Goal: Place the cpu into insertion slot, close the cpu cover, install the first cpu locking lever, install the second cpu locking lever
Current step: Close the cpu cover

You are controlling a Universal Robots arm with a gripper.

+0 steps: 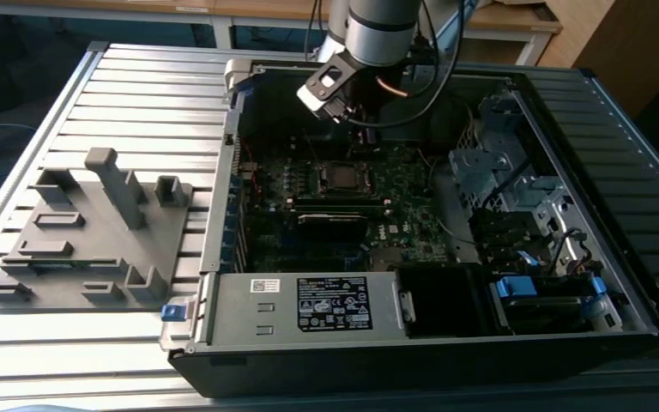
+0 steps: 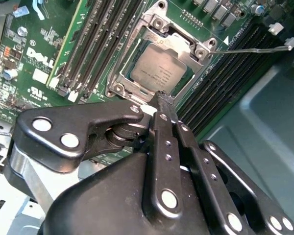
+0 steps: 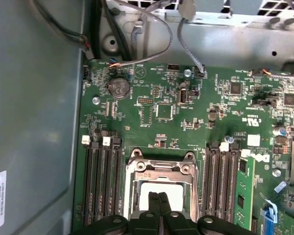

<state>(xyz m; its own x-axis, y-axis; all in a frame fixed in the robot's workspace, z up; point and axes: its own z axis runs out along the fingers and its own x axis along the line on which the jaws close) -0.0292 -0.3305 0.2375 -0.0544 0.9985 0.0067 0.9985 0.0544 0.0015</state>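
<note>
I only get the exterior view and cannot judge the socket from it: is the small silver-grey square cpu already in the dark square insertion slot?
Observer: Yes, in the second wrist view the silver-grey cpu lies flat inside it.
Operator: Is it covered?
Observer: The thin silvery cpu cover is down around the cpu in both wrist views.
Operator: And the black gripper?
Observer: Shut and empty, with its tips by the cover's edge. I cannot tell whether they touch it.
</note>
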